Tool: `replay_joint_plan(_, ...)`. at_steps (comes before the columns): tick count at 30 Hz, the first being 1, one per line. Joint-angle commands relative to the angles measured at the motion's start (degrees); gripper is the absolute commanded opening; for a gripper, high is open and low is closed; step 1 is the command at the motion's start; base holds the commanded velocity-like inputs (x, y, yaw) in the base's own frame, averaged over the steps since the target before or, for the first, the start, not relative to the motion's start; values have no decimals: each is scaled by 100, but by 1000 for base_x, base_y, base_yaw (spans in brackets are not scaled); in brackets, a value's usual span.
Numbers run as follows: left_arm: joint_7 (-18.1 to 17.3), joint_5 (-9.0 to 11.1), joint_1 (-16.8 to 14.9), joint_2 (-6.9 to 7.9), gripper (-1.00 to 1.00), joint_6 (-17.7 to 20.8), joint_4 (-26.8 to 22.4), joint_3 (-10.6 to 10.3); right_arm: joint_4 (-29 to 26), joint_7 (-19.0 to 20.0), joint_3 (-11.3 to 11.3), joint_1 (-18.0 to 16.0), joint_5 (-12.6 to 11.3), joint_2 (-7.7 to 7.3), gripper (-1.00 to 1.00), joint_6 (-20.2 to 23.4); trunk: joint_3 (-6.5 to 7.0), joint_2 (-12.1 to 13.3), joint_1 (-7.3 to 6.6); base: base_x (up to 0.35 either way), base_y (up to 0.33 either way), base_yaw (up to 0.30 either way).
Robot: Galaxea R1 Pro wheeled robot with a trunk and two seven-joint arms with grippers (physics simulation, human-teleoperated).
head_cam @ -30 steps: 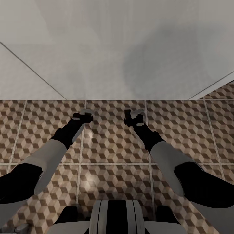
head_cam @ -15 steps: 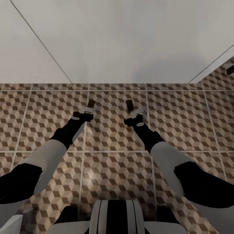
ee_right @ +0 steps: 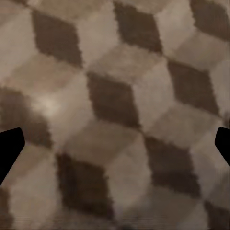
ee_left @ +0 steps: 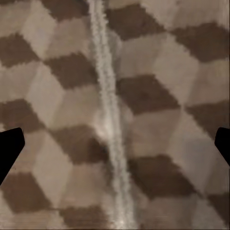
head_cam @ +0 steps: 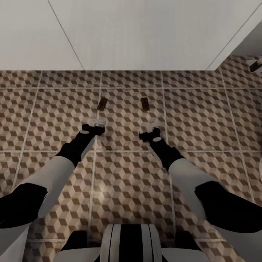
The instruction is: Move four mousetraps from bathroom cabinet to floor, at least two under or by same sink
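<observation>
Two mousetraps (head_cam: 102, 104) (head_cam: 145, 103) flat on bathroom floor (head_cam: 203, 120), just above both grippers (head_cam: 97, 122) (head_cam: 151, 126) mid-frame (fingers released, empty), long axes pointing up-frame.

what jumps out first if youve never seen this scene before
Two small flat brown wooden mousetraps lie side by side on the cube-patterned brown, beige and white tiled bathroom floor, near a plain white surface. Just short of them hover the left gripper and right gripper, both open with nothing between the fingers.
</observation>
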Motion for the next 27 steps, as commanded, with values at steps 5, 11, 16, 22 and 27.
replay_joint_plan(5,52,46,-2,6,100,28,-24,-41,-10,-29,21,-1,60,0,100,48,-2,-1,-4,-334,0,0)
replay_joint_plan(11,53,46,-2,7,100,26,-28,-41,-11,-26,21,-1,60,-4,100,47,-2,-1,-4,-335,0,0)
replay_joint_plan(16,54,46,-4,12,100,21,-48,-42,-9,-26,21,-1,64,-6,100,48,-2,-1,-4,-335,0,0)
replay_joint_plan(22,54,46,-6,20,100,20,-110,-43,-12,-26,21,-1,65,-7,100,49,-2,-1,-4,-335,0,0)
replay_joint_plan(27,54,46,-6,33,100,20,-136,-44,-31,-26,21,-1,65,-7,100,50,-2,-1,-4,-335,0,0)
